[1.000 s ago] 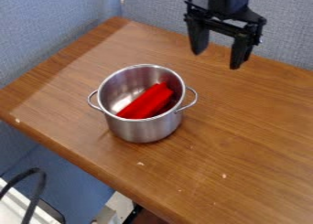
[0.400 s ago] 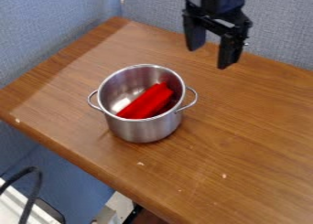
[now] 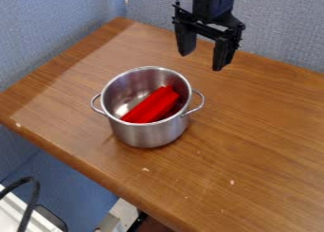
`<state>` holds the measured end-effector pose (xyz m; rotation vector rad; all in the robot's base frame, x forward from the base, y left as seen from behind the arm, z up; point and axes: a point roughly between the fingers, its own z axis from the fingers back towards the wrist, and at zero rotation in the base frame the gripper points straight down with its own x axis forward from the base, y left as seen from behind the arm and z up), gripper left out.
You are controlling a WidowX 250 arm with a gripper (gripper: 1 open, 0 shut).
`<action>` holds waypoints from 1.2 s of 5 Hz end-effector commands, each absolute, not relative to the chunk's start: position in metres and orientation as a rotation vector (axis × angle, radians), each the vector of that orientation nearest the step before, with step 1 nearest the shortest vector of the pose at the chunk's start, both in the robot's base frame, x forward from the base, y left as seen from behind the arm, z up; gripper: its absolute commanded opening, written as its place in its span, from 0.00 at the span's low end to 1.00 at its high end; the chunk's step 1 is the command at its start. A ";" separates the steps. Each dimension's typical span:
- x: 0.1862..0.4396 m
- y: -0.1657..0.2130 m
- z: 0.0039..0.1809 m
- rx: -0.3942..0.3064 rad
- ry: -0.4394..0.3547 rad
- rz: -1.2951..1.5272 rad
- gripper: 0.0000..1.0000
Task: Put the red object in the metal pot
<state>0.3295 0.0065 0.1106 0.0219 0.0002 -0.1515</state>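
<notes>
**Red object lies in the pot; gripper hangs open and empty near the table's far edge**

The wooden table (image 3: pixel 241 132) runs as a slanted slab across the frame, with one corner at upper centre-left, just left of the gripper, and its near edge falling diagonally from the left side down to the lower right. Beyond that near edge, in the lower left, the floor shows along with some dark cables (image 3: pixel 26 203). A blue-grey wall (image 3: pixel 51 27) stands behind the left and upper edges. The widest bare stretch of tabletop lies to the right and lower right of the pot, and a narrower bare strip lies to its left, toward the table's left edge.

The metal pot (image 3: pixel 147 130) stands upright at centre-left of the frame, well in from every edge, its two loop handles pointing to lower left and right. The red object (image 3: pixel 152 105) lies inside it, slanting from lower left to upper right across the bottom.

The black gripper (image 3: pixel 206 52) hangs at top centre, pointing downward over the far part of the table, above and to the right of the pot and clear of it. Its fingers (image 3: pixel 222 56) stand wide apart with nothing between them, touching nothing.
</notes>
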 end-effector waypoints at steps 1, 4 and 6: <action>0.339 -0.011 0.123 0.055 -0.075 -0.136 1.00; 0.360 0.004 0.131 0.053 -0.088 -0.162 1.00; 0.362 0.021 0.120 0.050 -0.087 -0.242 1.00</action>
